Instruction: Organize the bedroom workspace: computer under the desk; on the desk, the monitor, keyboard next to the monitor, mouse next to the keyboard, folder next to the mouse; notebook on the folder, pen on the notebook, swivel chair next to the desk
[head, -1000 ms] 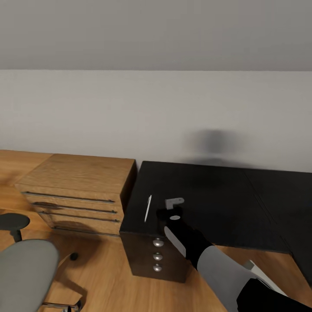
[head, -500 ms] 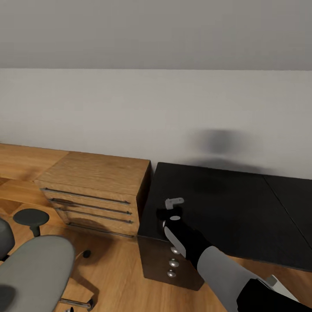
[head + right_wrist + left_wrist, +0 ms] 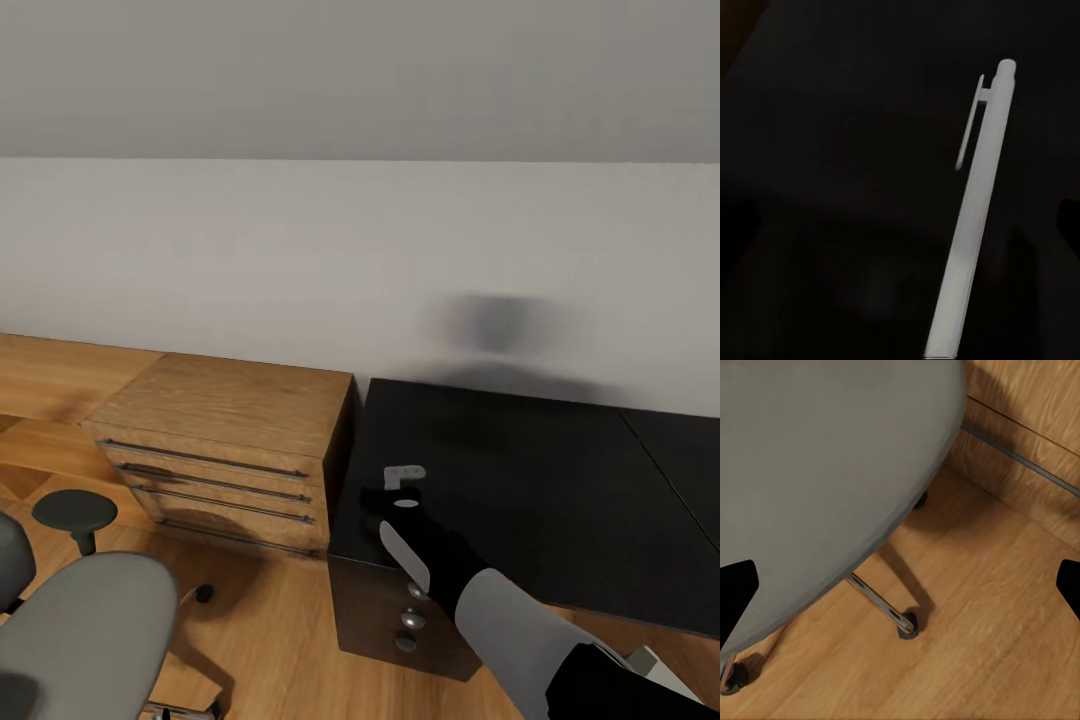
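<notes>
Right hand [image 3: 403, 487] lowered over desk [image 3: 520, 470]; pen [image 3: 971, 225] directly beneath, between parted fingers, ungripped.

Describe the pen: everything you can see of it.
The pen is a slim, pale grey-white stick with a matching clip near its rounded cap end. In the right wrist view it lies flat on the black desk top, set slantwise across the picture, its lower end cut off by the frame edge. Nothing visibly touches it except the desk surface.
</notes>
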